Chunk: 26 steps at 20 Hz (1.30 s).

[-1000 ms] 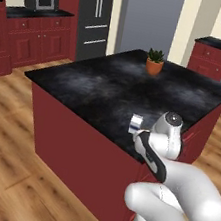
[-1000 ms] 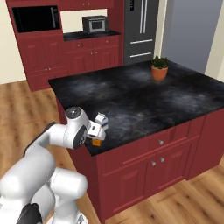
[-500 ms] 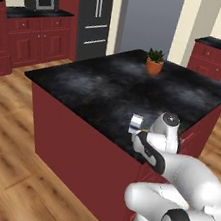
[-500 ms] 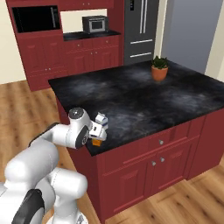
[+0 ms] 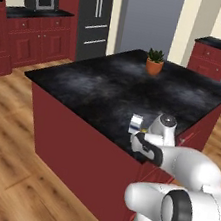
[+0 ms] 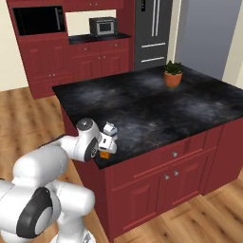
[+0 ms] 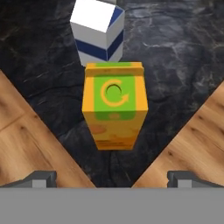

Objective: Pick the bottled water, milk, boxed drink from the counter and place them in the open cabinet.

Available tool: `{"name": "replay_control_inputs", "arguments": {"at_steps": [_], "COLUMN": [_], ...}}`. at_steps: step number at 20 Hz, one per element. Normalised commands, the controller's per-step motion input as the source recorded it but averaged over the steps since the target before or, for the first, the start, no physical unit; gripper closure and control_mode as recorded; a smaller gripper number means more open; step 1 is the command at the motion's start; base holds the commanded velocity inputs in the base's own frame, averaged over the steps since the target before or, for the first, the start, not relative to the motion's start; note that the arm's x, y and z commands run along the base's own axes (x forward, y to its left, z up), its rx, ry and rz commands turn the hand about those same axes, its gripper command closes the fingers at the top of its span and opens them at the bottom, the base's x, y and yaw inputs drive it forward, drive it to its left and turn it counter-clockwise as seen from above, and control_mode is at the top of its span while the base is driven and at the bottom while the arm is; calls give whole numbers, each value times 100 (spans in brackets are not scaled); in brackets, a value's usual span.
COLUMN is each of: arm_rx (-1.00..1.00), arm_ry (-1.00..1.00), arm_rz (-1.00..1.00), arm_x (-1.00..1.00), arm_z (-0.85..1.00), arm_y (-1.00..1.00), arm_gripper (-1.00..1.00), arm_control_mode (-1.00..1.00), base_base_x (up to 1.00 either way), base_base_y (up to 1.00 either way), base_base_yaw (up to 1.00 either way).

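The boxed drink (image 7: 114, 105), orange-yellow with a green top, stands upright on the near corner of the black counter (image 7: 175, 52), centred between my open gripper (image 7: 113, 179) fingertips (image 7: 41, 178) and a little beyond them. Right behind it stands the milk (image 7: 97, 33), a white carton with a blue band. In the right base view my gripper (image 6: 104, 145) hovers at the counter (image 6: 142, 104) corner, with the milk (image 6: 110, 129) past it and the boxed drink (image 6: 105, 154) showing as an orange sliver under it. In the left base view the gripper (image 5: 139, 136) sits by the milk (image 5: 136, 122). The bottled water and open cabinet are out of view.
A potted plant (image 5: 154, 62) (image 6: 172, 75) stands on the far side of the counter. Beyond it are a dark fridge (image 6: 152, 28), red base cabinets and a microwave (image 5: 41, 0). Wooden floor surrounds the island on both near sides.
The arm's lower links have swung round while the hand stays over the counter corner. Its jaws remain open.
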Motion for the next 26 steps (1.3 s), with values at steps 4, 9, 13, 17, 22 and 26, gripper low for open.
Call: {"name": "replay_control_inputs", "arguments": {"at_steps": [4, 9, 13, 17, 22, 26], "arm_rx": [0, 0, 0, 0, 0, 0], "arm_ry": [-1, -8, -7, -1, -3, -4], "arm_rz": [0, 0, 0, 0, 0, 0], "arm_x": [9, 1, 2, 12, 13, 0], "arm_z": [-12, -3, -5, -19, -30, -12], "arm_y": [0, 0, 0, 0, 0, 0], "arm_gripper": [-100, -100, -100, -100, -100, -100], "arm_control_mode": [-100, -100, -100, -100, -100, -100], "base_base_x": [0, 0, 0, 0, 0, 0], "base_base_y": [0, 0, 0, 0, 0, 0], "base_base_yaw": [0, 0, 0, 0, 0, 0]}}
